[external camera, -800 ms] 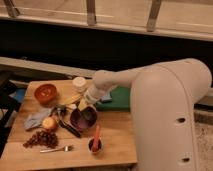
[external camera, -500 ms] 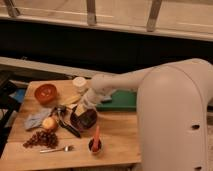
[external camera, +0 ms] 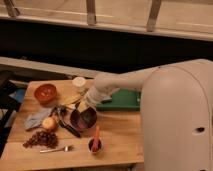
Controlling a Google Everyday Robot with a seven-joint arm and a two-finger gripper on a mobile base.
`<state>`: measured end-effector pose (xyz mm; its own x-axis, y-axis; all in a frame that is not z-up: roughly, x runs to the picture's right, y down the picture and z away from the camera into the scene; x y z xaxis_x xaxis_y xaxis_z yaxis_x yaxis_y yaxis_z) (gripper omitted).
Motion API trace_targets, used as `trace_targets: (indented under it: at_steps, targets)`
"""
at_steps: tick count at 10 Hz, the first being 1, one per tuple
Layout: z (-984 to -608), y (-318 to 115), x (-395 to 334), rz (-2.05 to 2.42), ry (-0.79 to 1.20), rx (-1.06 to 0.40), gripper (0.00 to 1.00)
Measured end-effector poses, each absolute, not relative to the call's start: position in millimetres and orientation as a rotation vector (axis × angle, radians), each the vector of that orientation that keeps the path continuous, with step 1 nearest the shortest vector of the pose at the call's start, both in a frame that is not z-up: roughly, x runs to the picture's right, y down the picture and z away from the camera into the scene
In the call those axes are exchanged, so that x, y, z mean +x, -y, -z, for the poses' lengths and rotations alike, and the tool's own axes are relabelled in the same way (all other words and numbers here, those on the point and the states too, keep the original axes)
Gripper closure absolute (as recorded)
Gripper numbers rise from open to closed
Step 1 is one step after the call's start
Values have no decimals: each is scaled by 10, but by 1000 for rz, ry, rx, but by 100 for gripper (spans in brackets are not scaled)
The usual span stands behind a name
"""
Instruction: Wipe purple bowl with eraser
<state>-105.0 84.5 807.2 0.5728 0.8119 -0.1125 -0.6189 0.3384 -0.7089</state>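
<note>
- Camera view: a wooden table (external camera: pixel 120 135) stands in front of a dark wall, and the robot's white body (external camera: pixel 175 120) fills the right side.
- The white arm (external camera: pixel 120 82) reaches left from the body and bends down over the middle of the table.
- The gripper (external camera: pixel 85 109) is at the arm's lower end, right above the far rim of the purple bowl (external camera: pixel 83 120); it is clenched.
- The eraser (external camera: pixel 81 106), a small pale yellow block, shows at the gripper's tip, at the bowl's far left edge.
- The purple bowl sits upright near the table's middle.
- An orange-red bowl (external camera: pixel 45 92) stands far left, well apart from it.
- A white cup (external camera: pixel 79 82) stands at the far edge, and a green board (external camera: pixel 120 100) lies to its right, under the arm.
- A yellowish flat piece (external camera: pixel 72 99) lies between the orange-red bowl and the gripper.
- Left of the purple bowl are a dark tool (external camera: pixel 67 126), a round pale fruit (external camera: pixel 49 123) and a grey cloth (external camera: pixel 35 119).
- Near the front edge are dark grapes (external camera: pixel 40 138), a fork (external camera: pixel 57 149) and a small dark cup with a red stick (external camera: pixel 95 144).
</note>
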Motion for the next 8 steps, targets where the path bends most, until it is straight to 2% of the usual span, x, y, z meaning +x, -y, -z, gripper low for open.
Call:
trace_targets:
  at_steps: [4,8]
  targets:
    - [-8124,-811,-1093,-911,303,-822,88]
    - [-7826,-1245,-1209,-890,305,-875,88]
